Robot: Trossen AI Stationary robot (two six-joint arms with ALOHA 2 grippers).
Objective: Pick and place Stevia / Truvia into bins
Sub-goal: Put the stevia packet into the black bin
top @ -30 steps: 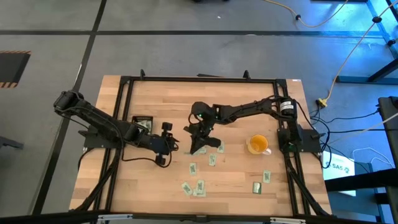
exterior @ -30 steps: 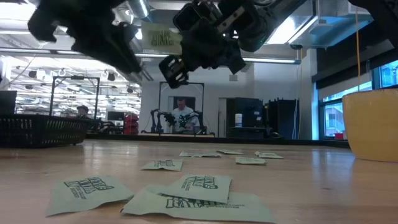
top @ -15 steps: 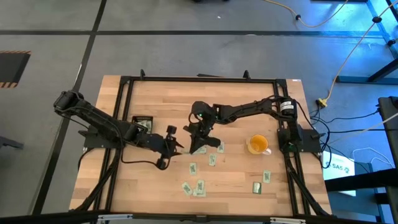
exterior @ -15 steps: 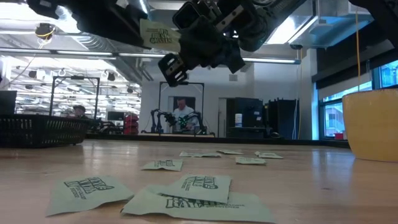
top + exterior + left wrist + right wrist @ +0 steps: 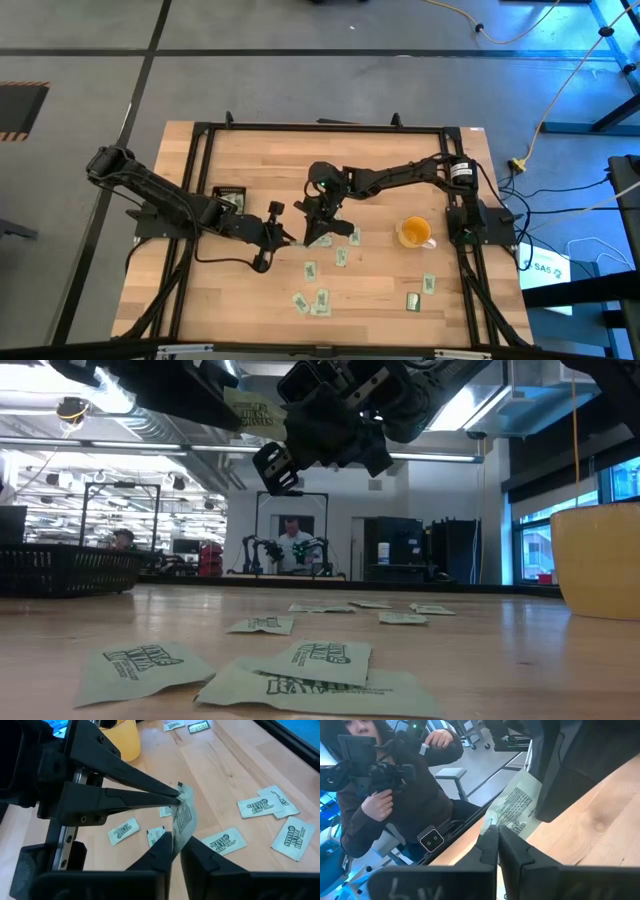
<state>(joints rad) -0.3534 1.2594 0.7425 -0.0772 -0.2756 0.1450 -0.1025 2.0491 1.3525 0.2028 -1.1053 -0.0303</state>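
Note:
One Stevia sachet [image 5: 184,817] hangs in the air between my two grippers above the middle of the table; it also shows in the right wrist view [image 5: 517,802] and the low view [image 5: 250,410]. My left gripper [image 5: 290,238] and my right gripper [image 5: 312,238] meet there, both shut on it. Several more sachets [image 5: 312,300] lie flat on the wood. The black bin [image 5: 230,198] stands at the table's left with sachets in it. My left gripper pinches the sachet's lower end [image 5: 177,836] between its two fingers, coming from the table's left. The sachet stands clear of the table. My right gripper pinches the sachet's opposite end [image 5: 181,796] between its two fingertips, coming from the table's right. The sachet bends a little between the two holds.
A yellow cup [image 5: 413,232] stands right of the middle. Loose sachets [image 5: 340,256] lie near the front edge [image 5: 425,285] and under the grippers. A person [image 5: 395,795] stands beyond the table. A black frame [image 5: 320,128] rims the table top.
My left gripper has gone toward the table's right, up to my right gripper and the lifted sachet. My right gripper has stayed in place with the sachet.

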